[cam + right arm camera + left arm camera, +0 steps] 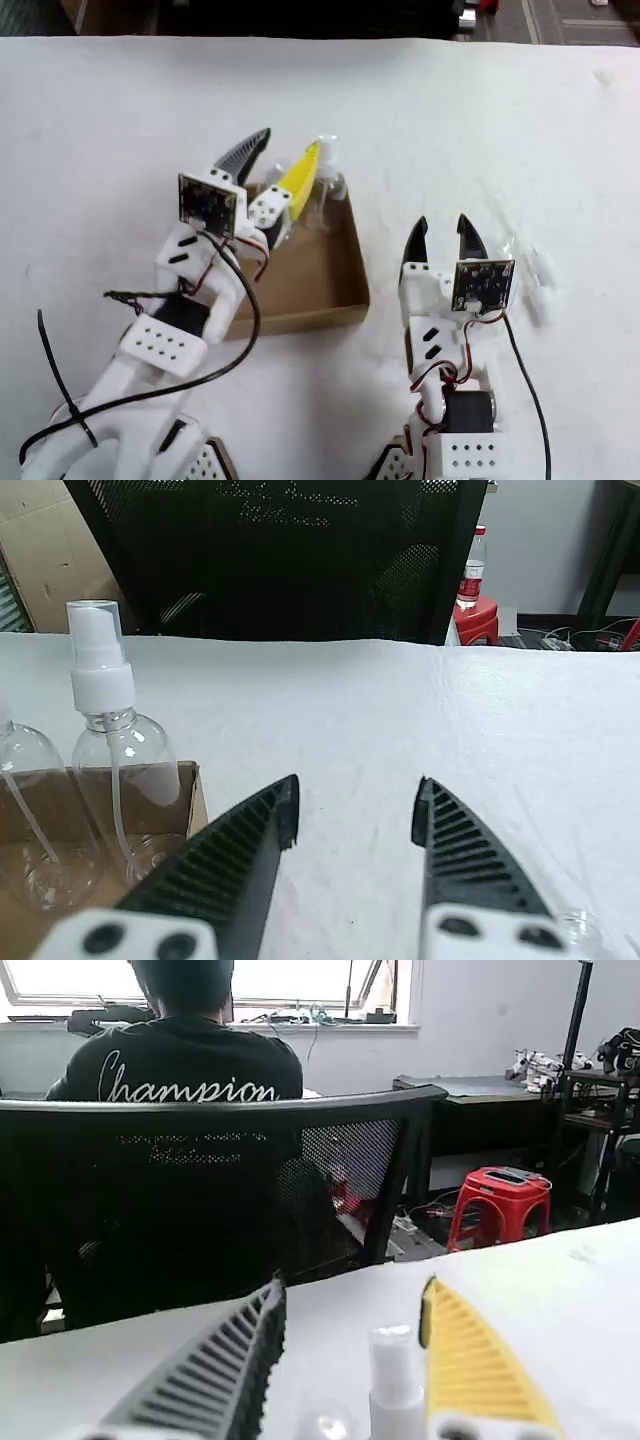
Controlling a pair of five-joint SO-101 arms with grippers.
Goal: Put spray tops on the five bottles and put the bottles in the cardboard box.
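The left hand (290,142), with one grey ribbed finger and one yellow one, is hanging spread wide over the far corner of the shallow brown cardboard box (300,318). Its fingers are straddling the white spray top of a clear round plastic bottle (327,192) without pressing on it. That bottle is standing upright inside the box, and the right wrist view is showing a second clear bottle (25,810) just beside it. The black-fingered right hand (442,222) is also gaping and carrying nothing, hovering over the white surface (500,120) near a small clear-and-white piece (540,272) lying there; whether that is a bottle or a loose top I cannot tell. The likeliest slip, as I am judging it, is the left hand snagging the tall nozzle on an angled retreat and tipping the bottle into its neighbour.
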